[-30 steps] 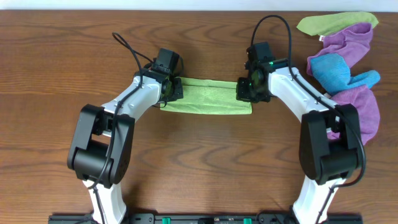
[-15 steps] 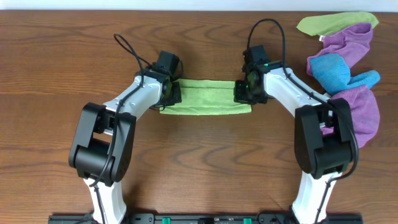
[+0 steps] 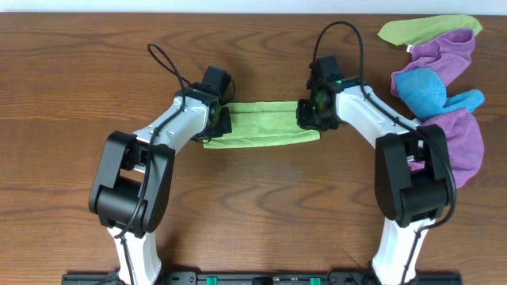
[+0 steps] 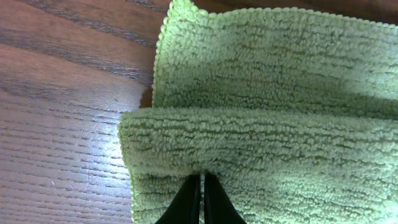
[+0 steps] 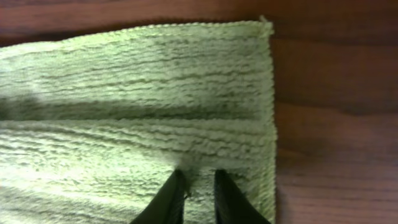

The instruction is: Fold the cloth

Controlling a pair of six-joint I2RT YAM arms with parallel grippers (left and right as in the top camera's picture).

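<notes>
A lime-green cloth, a brown wood-grain table, purple cloths, a bright blue cloth, a yellower-green cloth.

Over at the far right corner of the wooden counter sits a loose heap of cloths. A yellow-green cloth lies at the top, a purple cloth just below it, touching. A bright blue cloth is bunched beside that, and another purple cloth trails down nearest the edge.
</notes>
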